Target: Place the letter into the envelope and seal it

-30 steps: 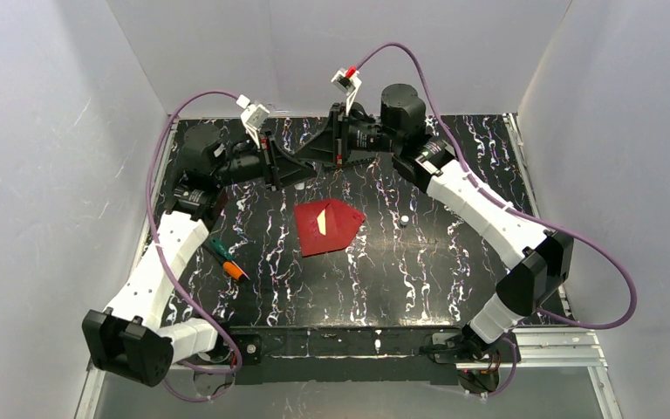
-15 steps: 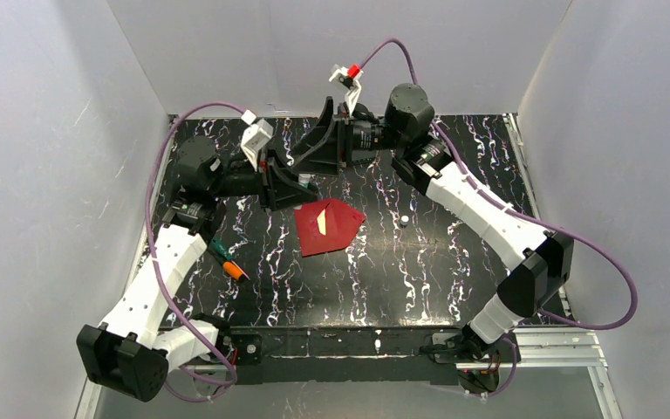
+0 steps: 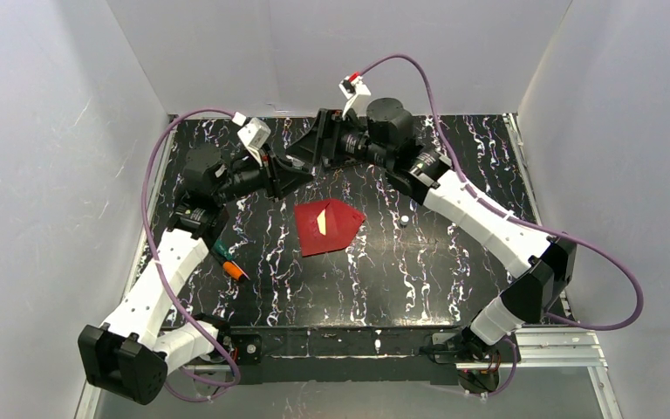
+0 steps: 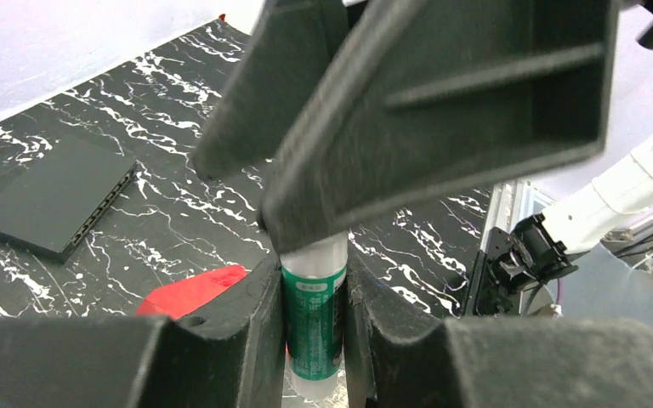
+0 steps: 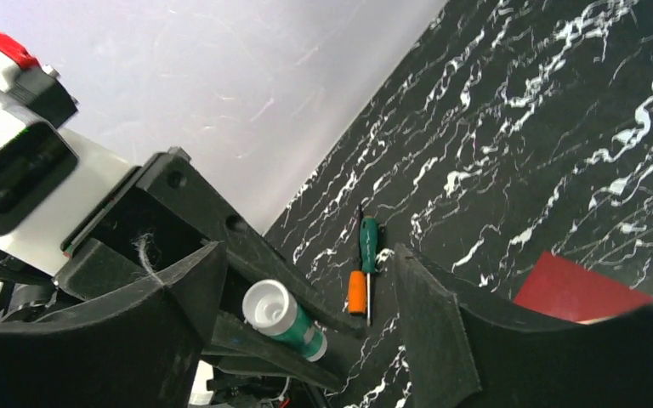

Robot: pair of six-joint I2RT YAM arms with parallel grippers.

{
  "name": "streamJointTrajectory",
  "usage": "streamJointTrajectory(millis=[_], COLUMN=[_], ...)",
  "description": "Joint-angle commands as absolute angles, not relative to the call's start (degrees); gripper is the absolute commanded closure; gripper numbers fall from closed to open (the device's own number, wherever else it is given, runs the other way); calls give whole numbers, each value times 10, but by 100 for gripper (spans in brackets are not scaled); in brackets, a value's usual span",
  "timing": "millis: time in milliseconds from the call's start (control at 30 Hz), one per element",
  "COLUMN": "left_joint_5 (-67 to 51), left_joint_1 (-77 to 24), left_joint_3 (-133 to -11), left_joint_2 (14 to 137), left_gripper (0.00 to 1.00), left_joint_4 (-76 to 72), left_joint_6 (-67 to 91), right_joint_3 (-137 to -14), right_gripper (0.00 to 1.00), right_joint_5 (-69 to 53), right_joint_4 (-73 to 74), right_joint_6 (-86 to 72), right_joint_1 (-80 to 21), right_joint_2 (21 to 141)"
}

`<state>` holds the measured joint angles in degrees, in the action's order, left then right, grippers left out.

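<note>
The dark red envelope (image 3: 327, 225) lies flat mid-table with a pale sliver on its face; it also shows as a red corner (image 4: 187, 289) and a red edge (image 5: 578, 289). The letter is otherwise hidden, and I cannot tell if that sliver is it. Raised behind the envelope, my left gripper (image 3: 286, 172) (image 4: 313, 272) is shut on a green-and-white glue stick (image 4: 315, 331) (image 5: 285, 319). My right gripper (image 3: 311, 154) (image 5: 310, 255) is open. Its fingers (image 4: 442, 110) straddle the stick's white upper end without closing on it.
A green-handled screwdriver and an orange-and-black tool lie at the left, near the left forearm. A dark ribbed block (image 4: 55, 200) rests flat toward the back. A small white object (image 3: 405, 219) sits on the table right of the envelope. White walls enclose three sides.
My right gripper has opened and shifted left, coming over the end of the glue stick. The left gripper kept its grip and tilted up toward it. The envelope has not moved.
</note>
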<state>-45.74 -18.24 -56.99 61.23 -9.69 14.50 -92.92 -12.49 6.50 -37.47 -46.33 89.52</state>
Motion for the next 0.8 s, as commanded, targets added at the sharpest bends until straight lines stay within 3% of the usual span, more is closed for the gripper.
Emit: streamJointTrajectory(millis=[0, 100, 267, 400, 467, 767], left_joint_5=[-439, -466, -536, -596, -622, -677], left_joint_1=[-182, -183, -181, -182, -181, -181], left_joint_3=[-587, -598, -651, -667, -676, -709], left_joint_2=[618, 628, 659, 662, 659, 651], left_gripper=[100, 100, 100, 100, 100, 100], left_joint_4=[-103, -87, -28, -36, -39, -46], left_joint_6=[142, 154, 172, 192, 197, 189], right_joint_3=[-965, -947, -939, -914, -909, -863], right_gripper=[27, 34, 27, 45, 47, 44], right_joint_5=[-73, -113, -206, -291, -316, -401], right_joint_4=[93, 47, 24, 10, 6, -87], right_joint_6=[-366, -359, -297, -284, -285, -327], right_joint_1=[-478, -479, -477, -459, -454, -444], right_joint_2=[907, 899, 870, 843, 835, 805])
